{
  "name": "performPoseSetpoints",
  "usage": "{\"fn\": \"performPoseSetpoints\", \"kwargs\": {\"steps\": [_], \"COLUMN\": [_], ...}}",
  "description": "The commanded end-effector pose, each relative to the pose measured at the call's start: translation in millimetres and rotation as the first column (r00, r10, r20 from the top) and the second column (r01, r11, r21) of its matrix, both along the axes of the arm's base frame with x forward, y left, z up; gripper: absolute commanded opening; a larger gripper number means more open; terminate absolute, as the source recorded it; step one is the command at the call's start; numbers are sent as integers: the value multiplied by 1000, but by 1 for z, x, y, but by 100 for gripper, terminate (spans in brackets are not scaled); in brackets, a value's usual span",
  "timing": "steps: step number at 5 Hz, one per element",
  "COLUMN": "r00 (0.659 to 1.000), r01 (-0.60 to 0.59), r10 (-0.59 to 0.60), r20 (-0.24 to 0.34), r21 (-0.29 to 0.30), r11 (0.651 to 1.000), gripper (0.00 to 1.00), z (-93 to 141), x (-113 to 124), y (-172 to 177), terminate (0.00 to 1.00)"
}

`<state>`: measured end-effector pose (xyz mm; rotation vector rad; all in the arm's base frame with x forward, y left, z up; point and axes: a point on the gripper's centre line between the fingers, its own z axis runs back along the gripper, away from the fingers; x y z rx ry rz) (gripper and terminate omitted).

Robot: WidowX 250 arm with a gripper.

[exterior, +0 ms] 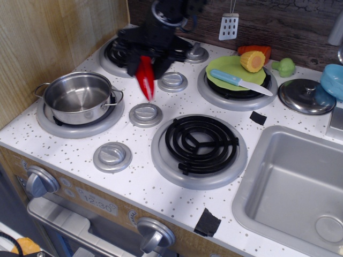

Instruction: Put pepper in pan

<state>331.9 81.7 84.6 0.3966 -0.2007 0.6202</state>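
Observation:
The red pepper [145, 79] hangs tip down from my gripper [146, 58], which is shut on its upper end; the stem is hidden by the fingers. It is held in the air above the stove top, just right of the pan. The pan [78, 98], a shiny steel pot with two loop handles, stands empty on the front left burner. The pepper's tip is about level with the pan's right handle, a short way to its right.
A green plate [231, 69] with a blue knife and an orange-yellow toy vegetable [253, 60] sits on the back right burner. A steel lid [306, 97] lies right of it. The front burner [200, 143] and the sink [292, 187] are at the right.

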Motion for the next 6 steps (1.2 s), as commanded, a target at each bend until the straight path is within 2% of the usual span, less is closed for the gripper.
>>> {"fn": "performPoseSetpoints", "kwargs": {"steps": [1, 2, 3, 5, 6], "r00": [997, 989, 984, 984, 984], "r01": [82, 149, 180, 180, 180], "r10": [-82, -149, -180, -180, -180], "r20": [14, 15, 16, 16, 16], "r21": [22, 45, -10, -10, -10], "r11": [996, 988, 984, 984, 984], "gripper": [0, 0, 100, 100, 100], "z": [25, 21, 17, 17, 17], "x": [-15, -27, -35, -35, -35], "y": [32, 53, 62, 62, 62], "terminate": [0, 0, 0, 0, 100]}}
